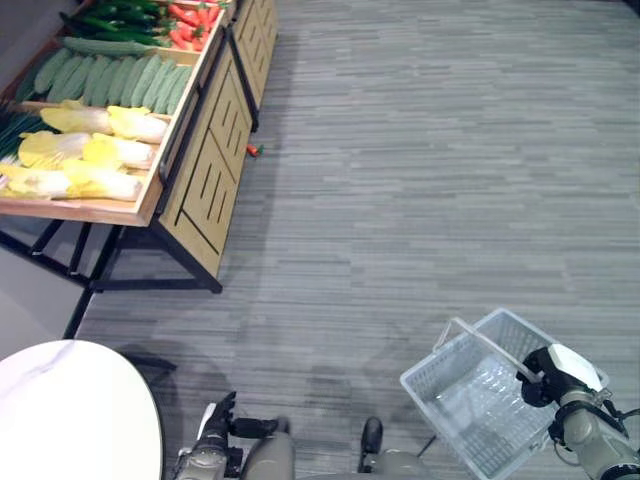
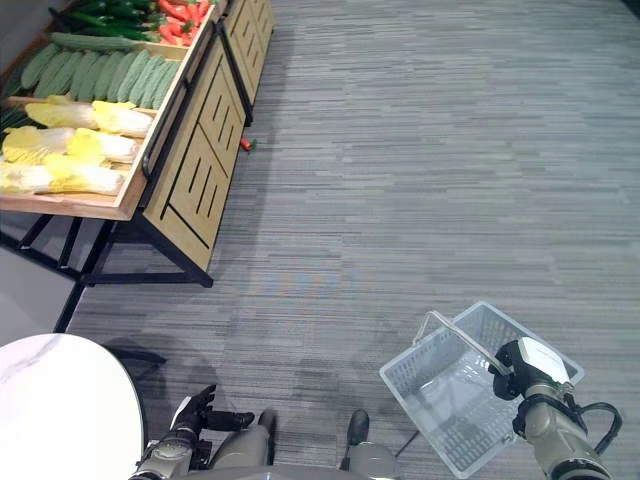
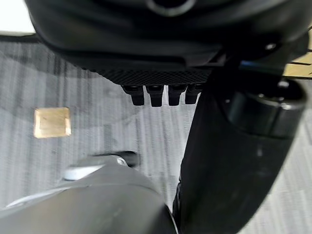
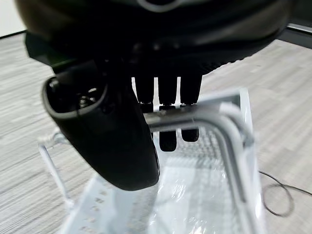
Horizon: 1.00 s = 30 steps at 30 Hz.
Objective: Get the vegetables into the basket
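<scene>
The vegetables lie on a wooden stand at the far left: yellow-white cabbages, pale green cucumbers, dark green peppers and red ones. The clear plastic basket hangs low at the right with clear plastic wrapping in it. My right hand has its fingers curled round the basket's handle. My left hand hangs low at the bottom left, fingers relaxed, holding nothing. The stand is well away from both hands.
A round white table sits at the lower left. A small red piece lies on the floor by the stand. Grey striped carpet stretches between me and the stand.
</scene>
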Tool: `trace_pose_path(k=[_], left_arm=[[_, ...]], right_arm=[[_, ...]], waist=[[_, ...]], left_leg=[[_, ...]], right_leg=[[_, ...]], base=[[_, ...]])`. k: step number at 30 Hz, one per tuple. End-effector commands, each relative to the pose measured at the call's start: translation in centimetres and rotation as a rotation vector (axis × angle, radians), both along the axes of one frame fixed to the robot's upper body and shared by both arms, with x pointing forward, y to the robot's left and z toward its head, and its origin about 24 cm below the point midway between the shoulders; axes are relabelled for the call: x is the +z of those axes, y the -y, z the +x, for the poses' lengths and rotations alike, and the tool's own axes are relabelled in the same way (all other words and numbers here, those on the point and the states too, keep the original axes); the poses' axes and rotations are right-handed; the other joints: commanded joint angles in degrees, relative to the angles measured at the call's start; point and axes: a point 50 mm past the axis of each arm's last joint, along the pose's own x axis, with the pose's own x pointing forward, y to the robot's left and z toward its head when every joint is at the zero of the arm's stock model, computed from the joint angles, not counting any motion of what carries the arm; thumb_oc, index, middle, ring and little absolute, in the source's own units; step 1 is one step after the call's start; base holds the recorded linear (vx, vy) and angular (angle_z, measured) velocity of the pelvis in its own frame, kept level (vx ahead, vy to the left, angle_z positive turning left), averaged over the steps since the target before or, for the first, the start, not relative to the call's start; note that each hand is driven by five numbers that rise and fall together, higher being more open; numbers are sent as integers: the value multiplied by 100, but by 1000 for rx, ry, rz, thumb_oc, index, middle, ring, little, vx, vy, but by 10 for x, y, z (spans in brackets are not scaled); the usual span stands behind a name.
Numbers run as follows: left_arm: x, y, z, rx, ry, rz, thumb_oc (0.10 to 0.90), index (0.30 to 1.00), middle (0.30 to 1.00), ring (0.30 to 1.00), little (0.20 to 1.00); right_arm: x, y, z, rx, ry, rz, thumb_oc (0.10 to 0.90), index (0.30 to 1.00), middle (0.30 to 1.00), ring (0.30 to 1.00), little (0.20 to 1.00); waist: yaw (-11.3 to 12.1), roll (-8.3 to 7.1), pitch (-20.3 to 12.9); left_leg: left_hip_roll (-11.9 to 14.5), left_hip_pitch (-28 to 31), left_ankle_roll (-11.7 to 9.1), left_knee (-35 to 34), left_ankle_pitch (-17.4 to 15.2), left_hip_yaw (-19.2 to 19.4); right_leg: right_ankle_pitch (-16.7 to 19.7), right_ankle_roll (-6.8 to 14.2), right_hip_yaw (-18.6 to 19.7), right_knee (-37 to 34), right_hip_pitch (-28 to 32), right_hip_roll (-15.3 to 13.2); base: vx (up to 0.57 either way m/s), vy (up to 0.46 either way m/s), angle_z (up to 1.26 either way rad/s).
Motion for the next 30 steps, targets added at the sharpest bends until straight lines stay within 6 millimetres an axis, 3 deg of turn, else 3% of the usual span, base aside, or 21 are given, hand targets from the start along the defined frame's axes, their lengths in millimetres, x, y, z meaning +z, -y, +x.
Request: trace_pose_path(k=[1,6,9,12,14,15,17,21,23,25,26,28,30], left_arm=[[-9,-36,-60,-64,-239,165,900,1000,1000,1000,1000],[-10,-37,-69,-74,-263,162,900,1000,1000,1000,1000],[-9,-38,-64,-94,-249,165,900,1000,1000,1000,1000],[-7,-40,-58,-97,-234,171,900,1000,1000,1000,1000],[-4,-45,-50,-102,-210,191,900,1000,1000,1000,1000],[3,-54,-36,-120,-179,229,900,1000,1000,1000,1000],[4,-56,-33,-124,-170,236,900,1000,1000,1000,1000],[10,-62,-20,-122,-133,255,900,1000,1000,1000,1000],[12,-62,-15,-125,-121,261,900,1000,1000,1000,1000],[12,-62,-15,-126,-121,261,900,1000,1000,1000,1000],[11,-62,-16,-121,-128,264,900,1000,1000,1000,1000],[8,-61,-24,-106,-148,249,900,1000,1000,1000,1000],[5,-59,-32,-108,-171,245,900,1000,1000,1000,1000]], right_arm=[[54,-4,50,97,303,-53,400,300,300,300,300],[48,-18,53,141,290,-25,400,300,300,300,300],[39,-25,56,116,283,9,400,300,300,300,300],[35,-29,58,103,278,23,400,300,300,300,300],[35,-34,64,107,288,36,400,300,300,300,300],[35,-44,71,126,307,59,400,300,300,300,300],[34,-44,71,126,301,56,400,300,300,300,300],[35,-46,72,147,294,51,400,300,300,300,300],[36,-48,73,153,302,56,400,300,300,300,300],[34,-47,71,149,296,54,400,300,300,300,300],[31,-48,69,149,282,55,400,300,300,300,300],[30,-50,67,164,273,57,400,300,300,300,300],[27,-50,64,165,254,60,400,300,300,300,300]], waist=[[338,-57,-2],[465,-128,-152],[521,-250,-234],[544,-323,-251],[552,-330,-219],[428,-228,-67],[380,-191,-8],[189,-150,94],[62,-222,126],[25,-209,150],[-34,-256,121],[-21,-299,86],[37,-328,7]], left_leg=[[80,-206,156,-231,634,-142],[39,39,272,-338,614,-61],[-193,127,525,-148,285,92],[-301,141,634,1,98,145],[-400,218,781,111,-52,190],[-470,468,931,175,-233,133],[-473,574,958,194,-289,104],[-481,988,907,210,-560,-56],[-508,1137,813,316,-755,-216],[-462,1239,774,348,-861,-306],[-409,1374,692,394,-1002,-441],[-310,1519,610,441,-1108,-558],[-202,1614,542,445,-1170,-655]], right_leg=[[-278,790,705,520,-66,-172],[-433,902,809,561,222,-312],[-329,1118,979,784,188,-621],[-140,1224,1068,990,94,-761],[169,1295,1147,1712,-199,-856],[632,1263,1292,2775,-760,-766],[647,1229,1262,2938,-937,-758],[553,1150,987,2198,-1284,-863],[634,1224,1172,1407,-1487,-930],[724,1269,1221,1117,-1420,-948],[899,1345,1443,700,-1513,-985],[1043,1395,1430,707,-1542,-973],[935,1343,1286,702,-1428,-923]], base=[[267,93,-27],[256,187,-57],[242,332,1],[113,196,-9],[135,295,-11],[160,330,-1],[162,192,13],[253,-6,12],[314,-161,18],[283,-154,54],[319,-197,69],[349,-256,49],[266,-271,47]])
